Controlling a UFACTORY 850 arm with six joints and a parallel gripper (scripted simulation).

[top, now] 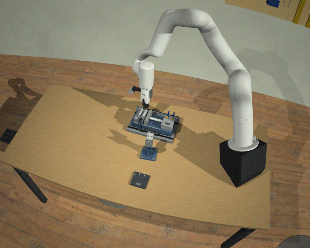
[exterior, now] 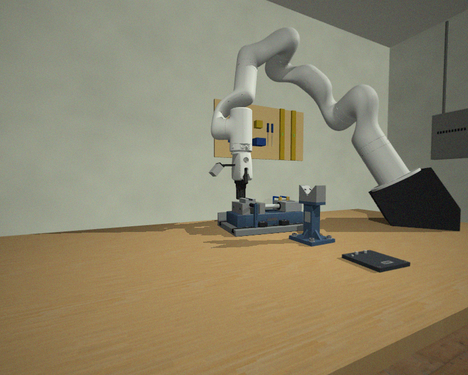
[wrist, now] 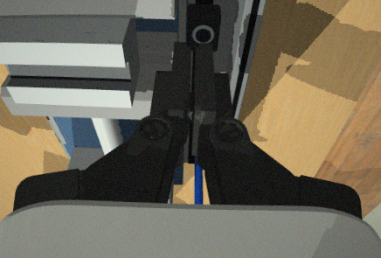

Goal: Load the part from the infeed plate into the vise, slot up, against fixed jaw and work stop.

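Our gripper (wrist: pixel 191 69) has its fingers together on nothing, just above the vise (top: pixel 153 125) end. The part (top: pixel 143 115) lies between the jaws; we judge it stiff, best held across its long sides.

Inventory of items on view:

- 1 desk (top: pixel 69 149), wood-topped
- 1 white arm (top: pixel 216 48) on 1 black pedestal (top: pixel 230 170)
- 1 claw (top: pixel 145 103) — 2 fingers, pressed together with nothing between them
- 1 vise (top: pixel 160 127) on its base
- 1 part (top: pixel 144 115) — grey block lying between the vise's jaws
- 1 V-block (top: pixel 149 137) on 1 blue stand (top: pixel 149 154)
- 1 infeed plate (top: pixel 139 180)
- 1 pegboard (exterior: pixel 222 149) on the wall
- 1 grey wall box (exterior: pixel 452 133)
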